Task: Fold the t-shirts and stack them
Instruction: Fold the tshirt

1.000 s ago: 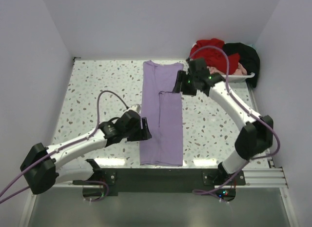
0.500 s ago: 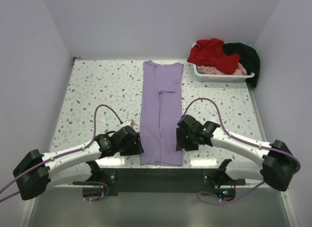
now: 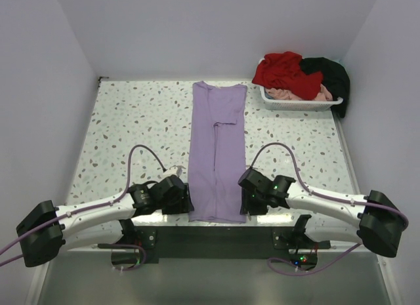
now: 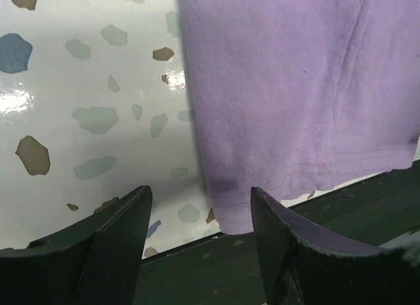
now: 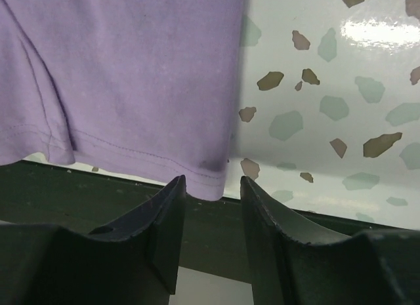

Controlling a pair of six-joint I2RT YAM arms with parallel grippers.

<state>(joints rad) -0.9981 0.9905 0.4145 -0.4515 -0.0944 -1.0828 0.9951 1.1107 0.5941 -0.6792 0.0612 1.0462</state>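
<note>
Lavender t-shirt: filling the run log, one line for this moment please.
lavender cloth t-shirt: flat, folded narrow; left fingers: open at near-left hem corner; right fingers: open at near-right hem corner

I see a white table (image 3: 131, 121) speckled with grey, brown and green terrazzo flecks, with bright glare patches along its near edge. Two things lie directly on it. A lavender t-shirt (image 3: 218, 154) is laid flat down the middle as a long narrow strip with its sleeves folded in. It runs from near the far edge to the near edge. On my wrist views its stitched hem reaches the table's near edge and slightly overlaps the dark rail (image 3: 216, 236) there. A white plastic tray (image 3: 298, 103) sits in the far right corner, close beside the shirt.
</note>
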